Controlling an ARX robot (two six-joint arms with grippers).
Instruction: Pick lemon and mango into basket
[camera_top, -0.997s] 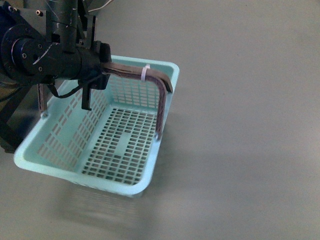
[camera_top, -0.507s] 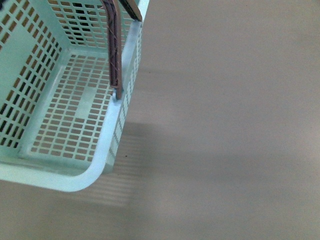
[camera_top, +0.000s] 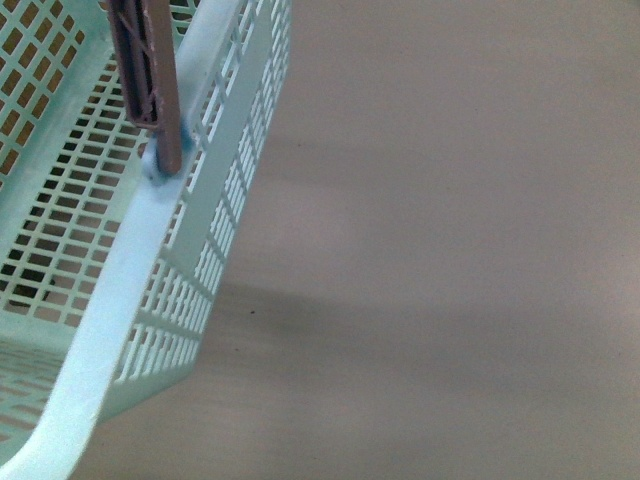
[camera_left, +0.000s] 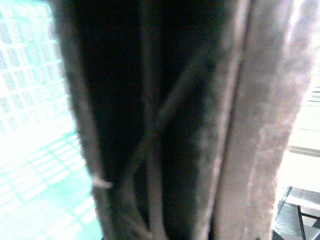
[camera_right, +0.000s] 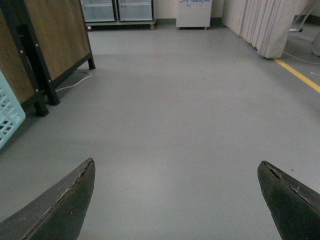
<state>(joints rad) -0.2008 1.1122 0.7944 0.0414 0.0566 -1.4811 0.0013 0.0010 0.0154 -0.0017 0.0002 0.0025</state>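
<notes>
Nothing of the lemon or the mango showed in any view. At the left the basket (camera_top: 130, 265) hung tilted, holding nothing where seen, its brown handle (camera_top: 150, 80) filling my left wrist camera; my left gripper was hidden, so I could not tell its hold. A loose hold there could let the basket swing or drop. Rightward, my right gripper (camera_right: 176, 165) gaped wide, empty, over the grey floor (camera_right: 175, 90)
</notes>
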